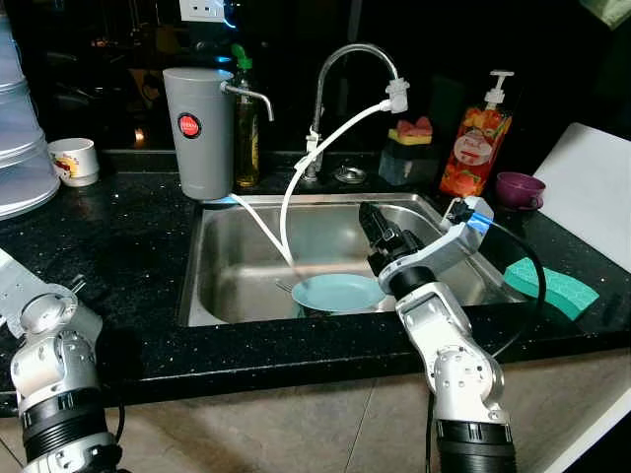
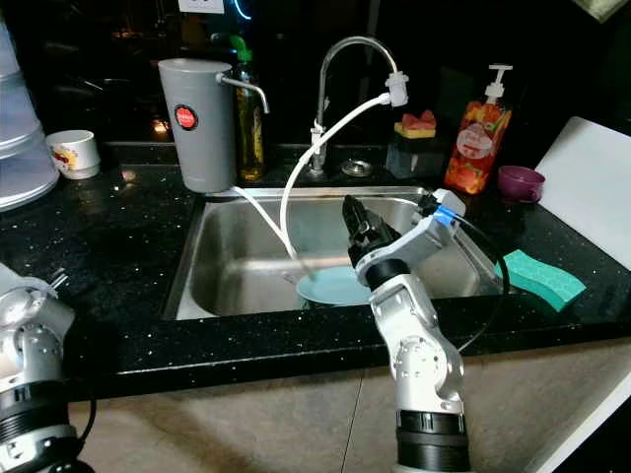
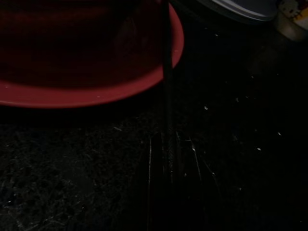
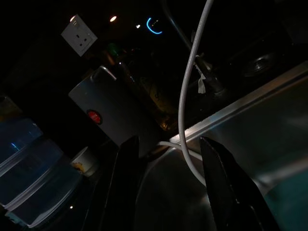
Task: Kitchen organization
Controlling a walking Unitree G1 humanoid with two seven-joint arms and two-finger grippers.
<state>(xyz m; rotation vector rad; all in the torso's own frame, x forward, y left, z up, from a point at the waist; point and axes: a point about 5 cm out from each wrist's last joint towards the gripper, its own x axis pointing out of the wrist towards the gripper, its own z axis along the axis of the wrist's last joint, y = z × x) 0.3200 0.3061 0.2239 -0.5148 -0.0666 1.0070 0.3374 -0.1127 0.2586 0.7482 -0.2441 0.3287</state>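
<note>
A light blue plate (image 1: 338, 292) lies on the bottom of the steel sink (image 1: 233, 264), with a utensil handle poking out at its left edge. My right gripper (image 1: 371, 219) is held well above the sink, pointing towards the back wall. Its two black fingers (image 4: 127, 187) stand apart with nothing between them, so it is open. The left arm (image 1: 49, 340) is low at the counter's front left. Its wrist view is very dark and shows a red basin (image 3: 86, 53) on the black counter.
A white hose (image 1: 293, 187) runs from the faucet (image 1: 347, 54) down into the sink. Behind the sink stand a grey water filter (image 1: 197, 133), an oil bottle (image 1: 245, 128), a soap bottle (image 1: 476, 138) and a purple cup (image 1: 520, 189). A green sponge (image 1: 552, 286) and a white board (image 1: 596, 187) lie at the right.
</note>
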